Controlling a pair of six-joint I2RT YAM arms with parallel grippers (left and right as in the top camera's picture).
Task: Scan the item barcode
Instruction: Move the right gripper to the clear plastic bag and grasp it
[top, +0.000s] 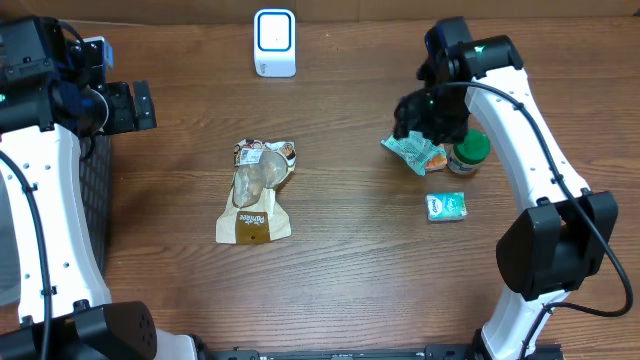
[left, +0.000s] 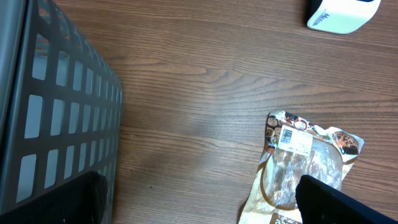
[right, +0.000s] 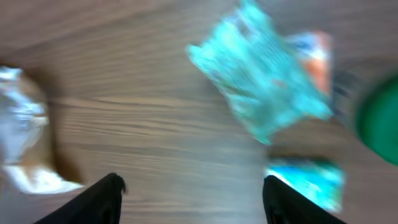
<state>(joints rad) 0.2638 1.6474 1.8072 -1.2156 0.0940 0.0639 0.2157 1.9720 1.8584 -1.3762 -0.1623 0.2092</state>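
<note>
Overhead, you are seeing the snack pouch (top: 255, 190) lying mid-table, apart from the scanner (top: 274, 42). The left gripper (top: 146, 105) is gaping wide and empty. The right gripper (top: 425, 125) is hovering spread over the teal packet (top: 410, 150), gripping nothing.

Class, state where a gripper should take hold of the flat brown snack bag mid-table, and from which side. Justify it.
Grip the brown bag by its wide near end, probably from above: it lies flat, lengthwise toward the near edge, and that end leaves the white label at its far end uncovered.
</note>
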